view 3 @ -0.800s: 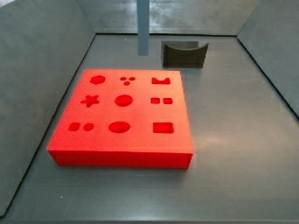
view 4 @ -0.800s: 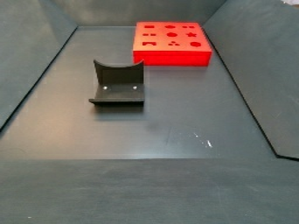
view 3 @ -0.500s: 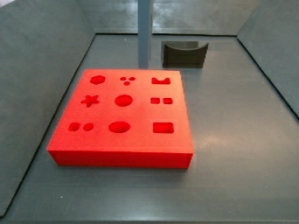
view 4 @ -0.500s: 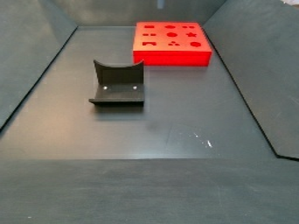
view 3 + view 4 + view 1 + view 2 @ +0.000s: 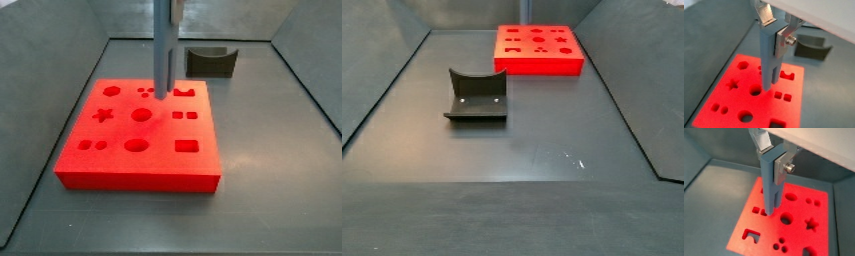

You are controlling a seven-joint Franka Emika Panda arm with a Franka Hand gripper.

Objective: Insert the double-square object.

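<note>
1. A flat red block (image 5: 140, 135) with shaped holes cut into its top lies on a dark grey bench (image 5: 267, 200), toward one end of it.
2. The holes include a hexagon, a star, circles, a rectangle, a crown-like notch and a pair of small squares (image 5: 185, 116).
3. The gripper (image 5: 774, 30) is above the red block; in both wrist views its silver fingers (image 5: 779, 165) point downward.
4. The jaws are clamped on a long, upright blue-grey piece (image 5: 768, 60), the double-square object.
5. In a side view the piece (image 5: 162, 50) stands vertical, its lower end just over the block's top near the three small round holes.
6. Whether the lower end touches the block cannot be told.
7. The fixture (image 5: 476, 96), a dark bracket, stands on the bench well apart from the red block (image 5: 539, 48), nearer the bench's middle.
</note>
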